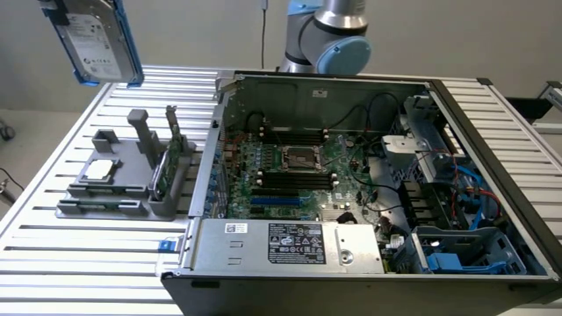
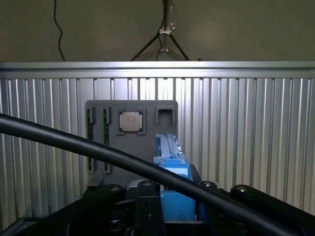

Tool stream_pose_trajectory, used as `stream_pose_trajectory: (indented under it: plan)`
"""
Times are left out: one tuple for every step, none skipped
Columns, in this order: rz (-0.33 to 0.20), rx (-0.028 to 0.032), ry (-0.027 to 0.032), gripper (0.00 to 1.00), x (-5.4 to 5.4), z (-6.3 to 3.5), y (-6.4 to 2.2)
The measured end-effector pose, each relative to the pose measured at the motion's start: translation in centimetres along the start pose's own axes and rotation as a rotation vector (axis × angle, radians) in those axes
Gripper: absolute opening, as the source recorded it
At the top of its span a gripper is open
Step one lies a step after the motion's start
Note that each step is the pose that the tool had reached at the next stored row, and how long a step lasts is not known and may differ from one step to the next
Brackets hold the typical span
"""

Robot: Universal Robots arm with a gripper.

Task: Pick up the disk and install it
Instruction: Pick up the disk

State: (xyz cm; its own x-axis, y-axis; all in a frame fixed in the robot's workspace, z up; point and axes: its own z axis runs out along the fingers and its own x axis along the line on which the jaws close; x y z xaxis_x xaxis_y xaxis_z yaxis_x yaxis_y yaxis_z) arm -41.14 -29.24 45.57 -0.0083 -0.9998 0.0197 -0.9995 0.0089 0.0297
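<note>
Disk (image 1: 99, 41): silver-grey rectangular metal hard drive in a blue plastic carrier, hanging upright high above the grey plastic holder (image 1: 123, 205).
Fingers (image 2: 147, 204): clamped on its carrier, likely so it clears the holder's slots.

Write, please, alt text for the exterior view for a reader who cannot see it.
The disk hangs high at the exterior view's left, above a grey fixture holding a chip and a green card. An open computer case sits to its right on the slatted table.
</note>
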Motion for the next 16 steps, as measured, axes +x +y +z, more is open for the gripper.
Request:
stream_pose_trajectory:
  plan:
    - [0.0, -0.0002, 0.0, 0.33, 0.0, -0.25, -0.47]
    - [0.0, -0.0002, 0.0001, 0.33, 0.1, -0.47, -0.92]
    - [0.0, -0.0001, 0.0, 0.33, 0.1, -0.66, -1.37]
    - [0.0, -0.0001, 0.0, 0.33, 0.2, -0.84, -1.78]
    - [0.0, -0.0002, 0.0001, 0.33, 0.2, -1.0, -2.16]
    - [0.0, -0.0001, 0.0, 0.33, 0.2, -1.12, -2.52]
    - [0.0, -0.0002, 0.0, 0.33, 0.3, -1.25, -2.85]
    - [0.0, -0.0001, 0.0, 0.33, 0.3, -1.36, -3.19]
    - [0.0, -0.0001, 0.0001, 0.33, 0.4, -1.48, -3.53]
    - [0.0, -0.0003, 0.0001, 0.33, 0.4, -1.6, -3.85]
    - [0.0, -0.0002, 0.0001, 0.33, 0.4, -1.7, -4.17]
    - [0.0, -0.0001, 0.0, 0.33, 0.5, -1.8, -4.48]
    - [0.0, -0.0002, 0.0001, 0.33, 0.5, -1.9, -4.8]
    - [0.0, -0.0001, 0.0001, 0.33, 0.5, -1.99, -5.11]
    - [0.0, -0.0002, 0.0001, 0.33, 0.6, -2.08, -5.42]
    - [0.0, -0.0002, 0.0001, 0.33, 0.6, -2.17, -5.71]
